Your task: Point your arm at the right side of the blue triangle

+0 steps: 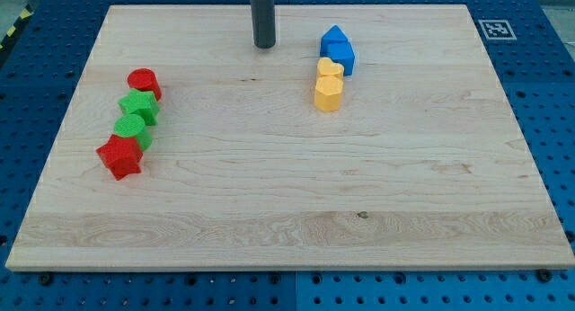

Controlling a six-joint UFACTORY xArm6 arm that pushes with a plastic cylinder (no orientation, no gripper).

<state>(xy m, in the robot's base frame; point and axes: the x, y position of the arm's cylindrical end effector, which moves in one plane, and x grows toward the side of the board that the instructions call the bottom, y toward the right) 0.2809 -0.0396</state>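
Note:
The blue triangle [333, 36] sits near the view's top, right of centre, touching a blue block [342, 57] just below it. My tip [264, 46] is the lower end of a dark rod coming down from the view's top edge. It stands to the left of the blue triangle, with a clear gap of board between them. Two yellow blocks, one heart-shaped [330, 69] and one hexagonal [328, 93], lie just below the blue pair.
At the view's left a diagonal row holds a red cylinder [144, 82], a green star-like block [139, 105], a green round block [132, 128] and a red star [119, 156]. The wooden board [287, 212] lies on a blue pegboard table.

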